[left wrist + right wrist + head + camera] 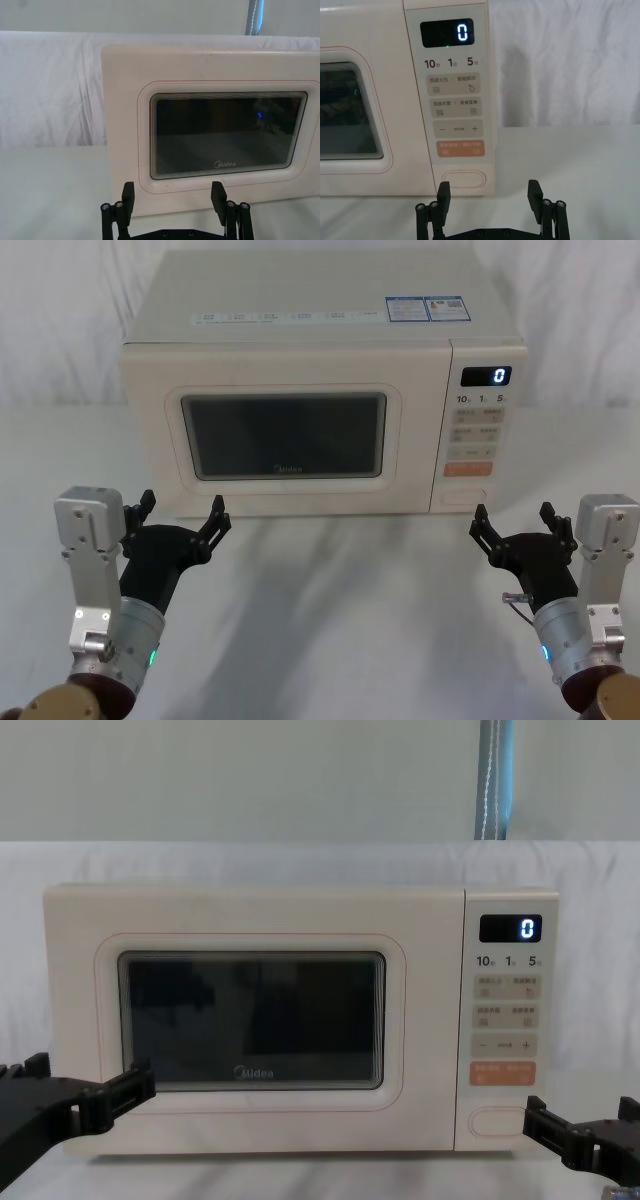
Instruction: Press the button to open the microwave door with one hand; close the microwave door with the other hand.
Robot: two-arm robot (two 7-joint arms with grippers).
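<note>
A microwave (320,350) sits at the far middle of the surface (340,590), its front facing the robot. The microwave door (285,435) takes up the left and centre of that front and is closed flush; the control panel (478,430) stands to its right. On the panel, the display (485,375) is at the top, rows of keys lie below it, and the button (470,496) is lowest, at the near right corner. The left gripper (180,515) hovers near the door's lower left corner, jaws apart. The right gripper (514,522) hovers just before and below the button, jaws apart.
</note>
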